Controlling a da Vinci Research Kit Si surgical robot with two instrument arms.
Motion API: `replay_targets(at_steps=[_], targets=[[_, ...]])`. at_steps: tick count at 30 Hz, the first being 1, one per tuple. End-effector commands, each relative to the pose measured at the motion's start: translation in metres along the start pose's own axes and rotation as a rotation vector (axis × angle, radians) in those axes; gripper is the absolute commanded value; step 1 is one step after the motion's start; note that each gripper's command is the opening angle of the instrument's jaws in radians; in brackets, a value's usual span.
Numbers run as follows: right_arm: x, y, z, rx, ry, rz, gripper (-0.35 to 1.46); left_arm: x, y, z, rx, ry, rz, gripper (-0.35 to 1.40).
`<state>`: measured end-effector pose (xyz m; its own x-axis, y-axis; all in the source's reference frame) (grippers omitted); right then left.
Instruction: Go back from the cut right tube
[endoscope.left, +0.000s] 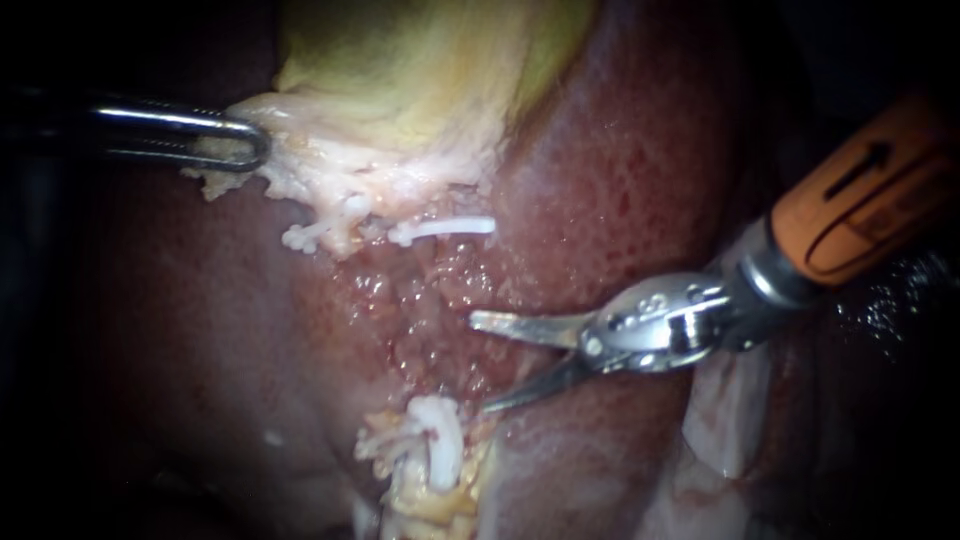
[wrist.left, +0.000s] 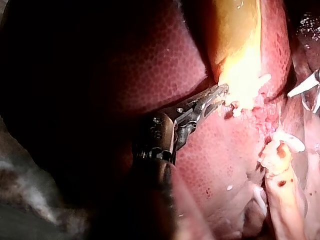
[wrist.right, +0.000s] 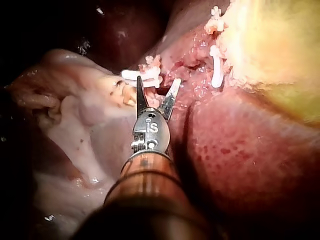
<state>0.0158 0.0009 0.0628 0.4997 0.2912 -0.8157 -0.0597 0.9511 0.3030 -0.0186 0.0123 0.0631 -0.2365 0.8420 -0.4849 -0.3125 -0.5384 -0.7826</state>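
Note:
My right instrument (endoscope.left: 484, 362), on an orange shaft, comes in from the right with its two thin blades open and nothing between them. It hovers over the raw liver bed (endoscope.left: 420, 300), between two clipped stumps. The upper stump carries a white clip (endoscope.left: 445, 228) at the gallbladder's pale edge. The lower stump (endoscope.left: 435, 445) also carries white clips. In the right wrist view the open blades (wrist.right: 157, 90) stand just short of the lower clips (wrist.right: 142, 75). My left instrument (endoscope.left: 235, 140) is shut on the pale edge of the yellow-green gallbladder (endoscope.left: 400, 70), as the left wrist view (wrist.left: 217, 95) also shows.
Dark red liver (endoscope.left: 640, 150) surrounds the bed on both sides. A small knob of pale tissue sits at the frayed gallbladder edge, left of the upper stump. Pale loose tissue (endoscope.left: 730, 410) lies under my right instrument's shaft.

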Motion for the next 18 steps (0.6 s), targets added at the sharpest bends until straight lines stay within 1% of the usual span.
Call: replay_targets(at_steps=[1, 3, 7, 9, 14, 18], targets=[[0.0000, 0.0002, -0.0007, -0.009, -0.005, -0.016, 1.43, 0.0000, 0.0000, 0.0000, 0.000, 0.000, 0.000, -0.35], [-0.0003, 0.0006, -0.0024, -0.037, -0.020, -0.024, 1.45, 0.0000, 0.0000, 0.0000, 0.000, 0.000, 0.000, -0.35], [-0.0009, 0.0011, -0.0049, -0.066, -0.041, -0.059, 1.45, 0.0000, 0.0000, 0.0000, 0.000, 0.000, 0.000, -0.35], [-0.0012, 0.0013, -0.0059, -0.077, -0.049, -0.050, 1.45, 0.0000, -0.0001, 0.0000, 0.000, 0.000, 0.000, -0.35], [-0.0015, 0.0017, -0.0067, -0.084, -0.056, -0.057, 1.45, -0.0002, -0.0004, 0.0004, 0.001, 0.000, 0.001, -0.35], [-0.0015, 0.0016, -0.0067, -0.084, -0.056, -0.057, 1.45, -0.0010, -0.0010, 0.0017, 0.008, 0.003, 0.006, -0.35]])
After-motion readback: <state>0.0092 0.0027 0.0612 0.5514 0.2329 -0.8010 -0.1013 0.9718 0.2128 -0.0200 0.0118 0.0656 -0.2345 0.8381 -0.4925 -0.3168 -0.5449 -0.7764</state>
